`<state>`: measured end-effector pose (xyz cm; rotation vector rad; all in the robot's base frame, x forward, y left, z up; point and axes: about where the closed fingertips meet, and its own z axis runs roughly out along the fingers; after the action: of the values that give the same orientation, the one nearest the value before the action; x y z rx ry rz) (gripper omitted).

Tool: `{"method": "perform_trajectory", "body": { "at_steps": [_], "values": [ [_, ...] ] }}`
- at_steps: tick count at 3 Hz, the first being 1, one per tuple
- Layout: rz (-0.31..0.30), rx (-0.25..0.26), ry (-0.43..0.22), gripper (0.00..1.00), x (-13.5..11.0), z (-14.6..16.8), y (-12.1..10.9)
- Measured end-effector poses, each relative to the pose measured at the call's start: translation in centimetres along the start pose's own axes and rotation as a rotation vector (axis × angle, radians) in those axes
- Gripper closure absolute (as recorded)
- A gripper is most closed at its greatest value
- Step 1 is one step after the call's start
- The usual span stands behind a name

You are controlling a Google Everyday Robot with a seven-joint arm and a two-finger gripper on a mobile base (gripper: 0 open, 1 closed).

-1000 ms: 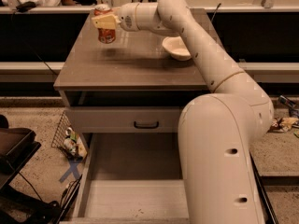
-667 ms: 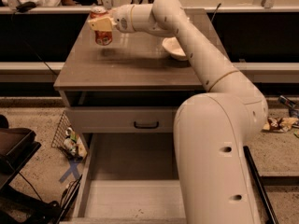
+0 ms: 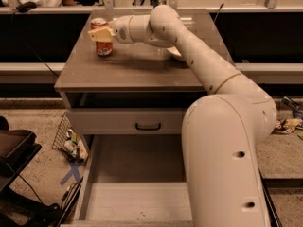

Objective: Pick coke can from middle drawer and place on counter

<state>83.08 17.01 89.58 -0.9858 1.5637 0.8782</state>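
The coke can [image 3: 102,44], red-orange with a silver top, is upright at the back left of the counter [image 3: 137,72], its base at or just above the surface. My gripper [image 3: 100,34] is shut on the can's upper half, with the arm reaching in from the right. The middle drawer [image 3: 137,197] is pulled out at the bottom of the view, and its pale floor is bare.
A white bowl [image 3: 173,54] sits on the counter, partly hidden behind my arm. Above the open drawer is a closed grey drawer front with a dark handle [image 3: 147,126]. A wire basket of litter [image 3: 71,141] stands on the floor at the left. A dark chair [image 3: 14,150] is at the far left.
My gripper has carried the can a little to the left and down toward the counter's surface.
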Motion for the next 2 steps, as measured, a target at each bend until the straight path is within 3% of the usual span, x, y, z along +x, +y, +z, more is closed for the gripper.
{"method": "perform_trajectory", "body": {
  "at_steps": [2],
  "values": [
    [0.004,-0.01,0.004,0.59,0.32,0.69,0.46]
  ]
}}
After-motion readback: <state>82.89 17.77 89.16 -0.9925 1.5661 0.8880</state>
